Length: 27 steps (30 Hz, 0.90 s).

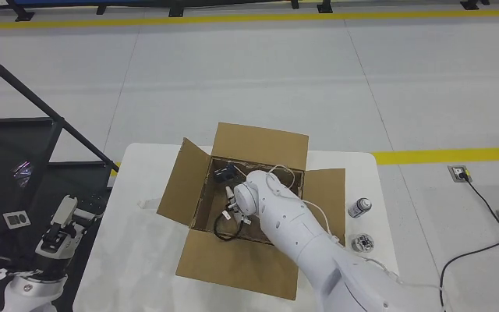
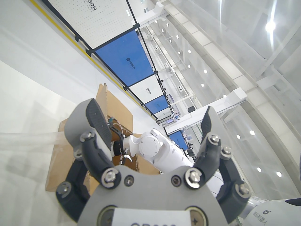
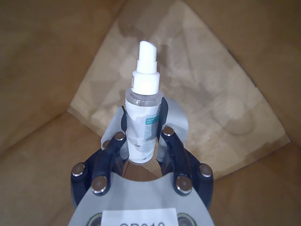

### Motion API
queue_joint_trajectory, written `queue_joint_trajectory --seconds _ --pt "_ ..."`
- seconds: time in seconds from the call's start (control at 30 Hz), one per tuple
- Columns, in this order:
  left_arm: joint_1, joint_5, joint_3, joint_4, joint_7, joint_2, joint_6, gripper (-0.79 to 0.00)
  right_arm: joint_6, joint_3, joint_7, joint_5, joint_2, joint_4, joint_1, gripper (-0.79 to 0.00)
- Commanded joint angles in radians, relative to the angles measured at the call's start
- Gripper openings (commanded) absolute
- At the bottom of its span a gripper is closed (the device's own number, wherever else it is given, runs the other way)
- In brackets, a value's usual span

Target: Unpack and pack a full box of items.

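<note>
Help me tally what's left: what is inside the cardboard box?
A spray bottle, gripped by the right pincer. The arm hides much of the box floor.

Matt brown cardboard for the box [image 3: 211, 90], floor patchy and scuffed. Clear glossy plastic for the bottle [image 3: 141, 128], with smooth white plastic sprayer [image 3: 145, 76] and paper label [image 3: 148, 132]. On the left gripper [image 2: 149, 105]: dull grey metal plates [image 2: 150, 189], shiny screws [image 2: 110, 176], black textured rubber pads [image 2: 96, 118]. Smooth white table [image 1: 140, 234].
</note>
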Motion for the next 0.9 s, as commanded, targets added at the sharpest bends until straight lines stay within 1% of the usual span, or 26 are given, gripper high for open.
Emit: queue_joint_trajectory --seconds 0.0,0.17,0.3,0.43,0.47,0.57,0.6,0.63,0.7,0.8,0.87 --pt "-0.002 0.001 0.002 0.0 0.001 0.001 0.002 0.0 -0.033 0.014 -0.004 0.013 0.007 0.0 0.012 -0.785" --pt "-0.013 0.005 0.013 0.0 -0.003 0.004 0.006 0.0 -0.097 0.045 0.001 0.026 0.034 -0.02 0.032 -0.785" --pt "-0.027 0.011 0.027 -0.002 -0.008 0.006 0.01 0.0 -0.145 0.077 0.013 0.035 0.07 -0.046 0.038 -0.785" --pt "-0.042 0.02 0.043 -0.003 -0.014 0.009 0.014 0.0 -0.213 0.124 0.022 0.049 0.124 -0.113 0.019 -0.785" --pt "-0.046 0.023 0.048 -0.003 -0.015 0.009 0.016 0.0 -0.216 0.137 0.022 0.047 0.141 -0.139 0.011 -0.785" --pt "-0.055 0.029 0.059 -0.003 -0.019 0.011 0.02 0.0 -0.221 0.18 0.046 0.035 0.193 -0.265 -0.034 -0.785" --pt "-0.06 0.031 0.064 -0.003 -0.019 0.012 0.022 0.0 -0.205 0.209 0.071 0.016 0.225 -0.361 -0.069 -0.785" --pt "-0.062 0.032 0.067 -0.003 -0.02 0.012 0.023 0.0 -0.191 0.226 0.085 0.004 0.243 -0.421 -0.092 -0.785" --pt "-0.068 0.038 0.074 -0.003 -0.021 0.013 0.025 0.0 -0.126 0.294 0.146 -0.056 0.302 -0.654 -0.19 -0.785" --pt "-0.073 0.044 0.082 -0.004 -0.019 0.015 0.029 0.0 -0.015 0.438 0.293 -0.196 0.391 -1.108 -0.418 -0.785" --pt "-0.075 0.046 0.085 -0.004 -0.018 0.016 0.031 0.0 0.005 0.547 0.392 -0.282 0.439 -1.405 -0.597 -0.785"
